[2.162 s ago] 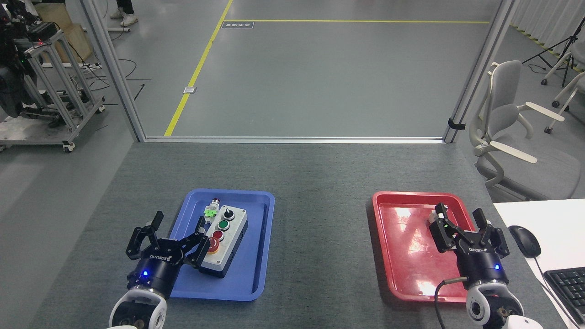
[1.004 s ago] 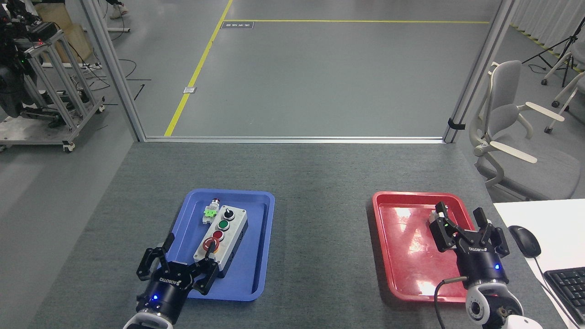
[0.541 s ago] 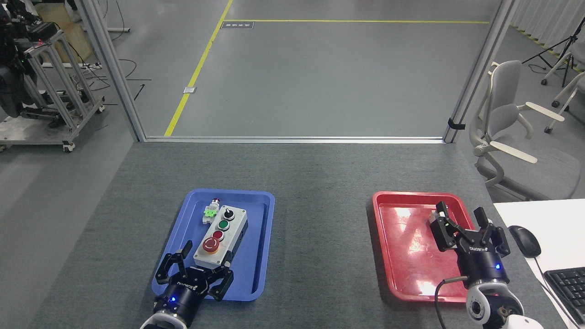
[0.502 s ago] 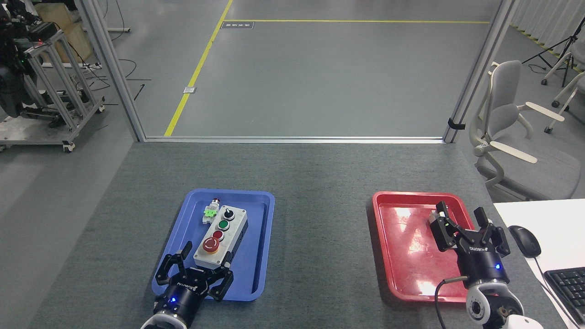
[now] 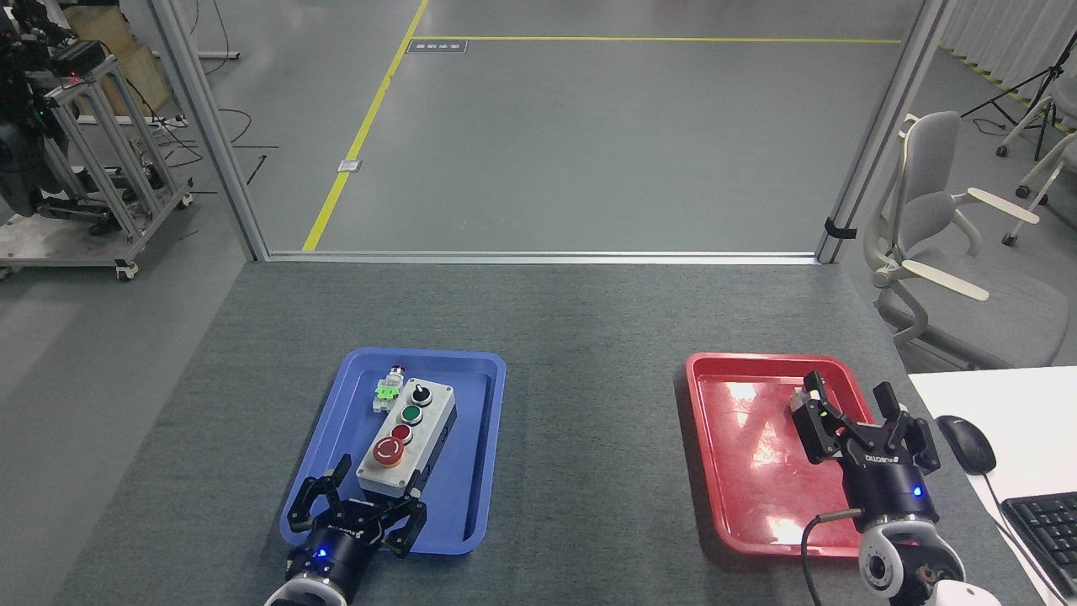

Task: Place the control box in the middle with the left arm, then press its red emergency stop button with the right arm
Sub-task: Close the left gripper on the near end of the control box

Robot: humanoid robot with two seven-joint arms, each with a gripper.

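The control box (image 5: 410,436) lies in the blue tray (image 5: 480,454), light grey face up, with a black knob, a green button, a small red button and the red emergency stop button (image 5: 388,451) nearest me. My left gripper (image 5: 376,475) stands open just in front of the box's near end, one finger on each side of it, not touching. Over the red tray (image 5: 740,471), my right gripper (image 5: 846,396) is open and holds nothing. The middle (image 5: 589,438) is bare dark grey tabletop between the trays.
A small white-and-green switch part (image 5: 387,389) lies beside the box's far end in the blue tray. A white desk with a mouse (image 5: 966,443) and a keyboard (image 5: 1043,526) borders the table at right. An office chair (image 5: 942,244) stands beyond.
My left gripper has swung from the box's left side, come down and settled open in front of the box's near end. The box and the right arm have not moved.
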